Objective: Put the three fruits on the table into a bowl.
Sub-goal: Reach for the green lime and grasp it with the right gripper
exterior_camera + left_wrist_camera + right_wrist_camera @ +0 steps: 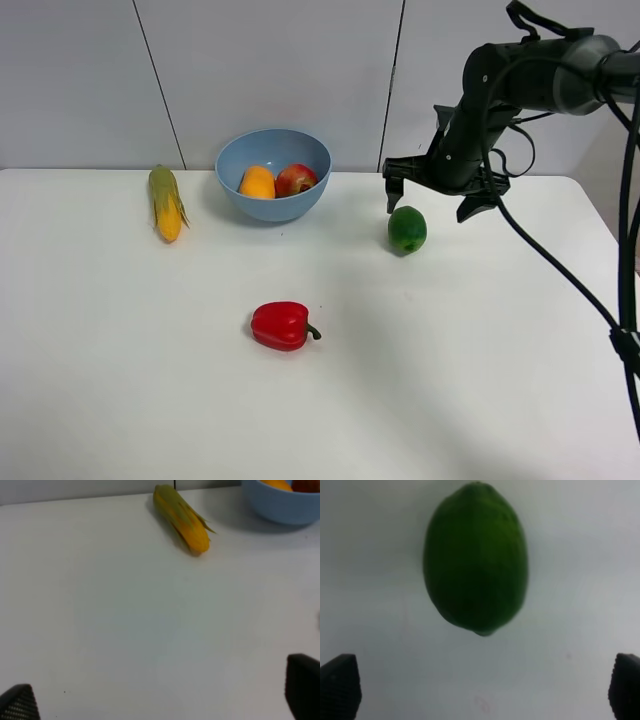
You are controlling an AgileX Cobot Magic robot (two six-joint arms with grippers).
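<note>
You will find the lime [407, 229] on the table [150, 380], right of frame centre, just below the right gripper [432, 205], whose jaws stand spread wide, clear of it. The mango [257, 182] and apple [296, 179] lie in the light-blue bowl [272, 145] at upper centre.

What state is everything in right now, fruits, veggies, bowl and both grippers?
Bowl: upright, holding two fruits
Mango: in the bowl
Apple: in the bowl
Lime: on the table, not held
Corn: lying on the table
Pepper: lying on the table
Right gripper: open, close to the lime
Left gripper: open, empty
</note>
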